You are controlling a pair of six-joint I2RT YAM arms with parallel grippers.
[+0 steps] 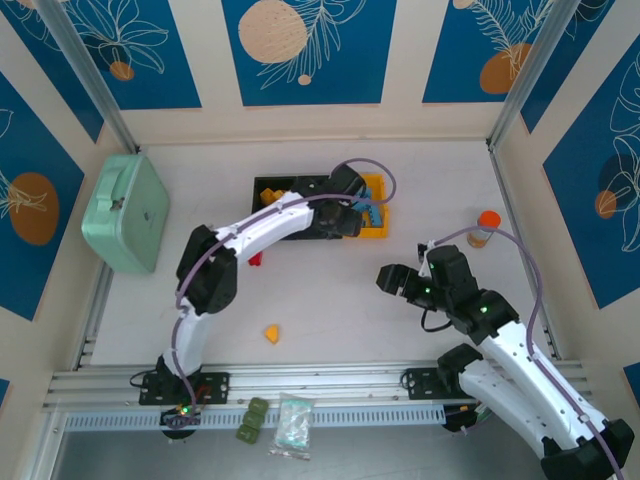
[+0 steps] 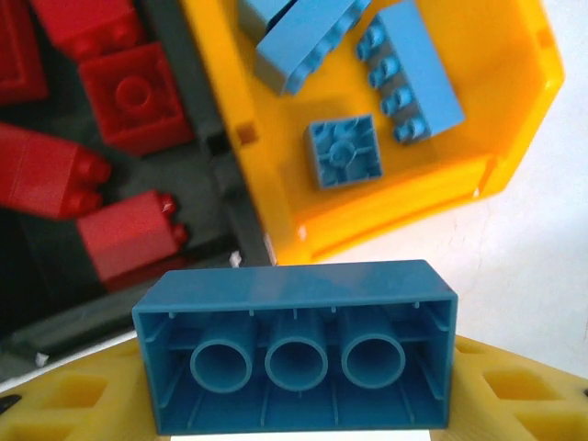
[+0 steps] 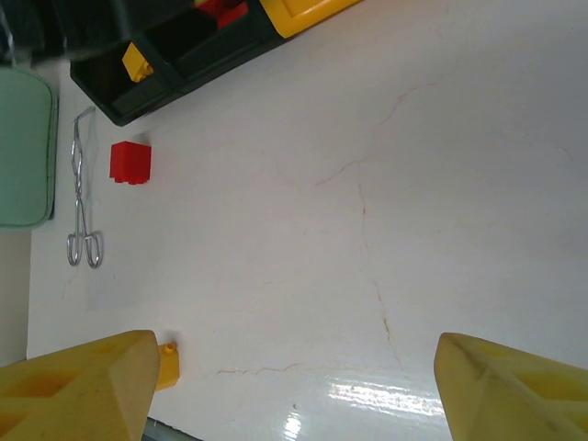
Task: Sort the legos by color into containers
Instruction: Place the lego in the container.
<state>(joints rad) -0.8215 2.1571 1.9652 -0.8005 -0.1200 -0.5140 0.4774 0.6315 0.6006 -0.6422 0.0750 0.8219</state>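
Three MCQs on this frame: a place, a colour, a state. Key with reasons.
1. Where is the blue brick held by the left pincer? A) at the yellow bin B) in a black bin C) beside the mint case
2. Colour of the bricks lying in the yellow bin? A) red B) blue C) yellow
3. The right pincer is: A) shut on a red brick B) open, empty C) shut on nothing
Key: 1 A, the bin's corner lies just beyond the brick. 2 B, all seen there are blue. 3 B, jaws wide apart, nothing between.
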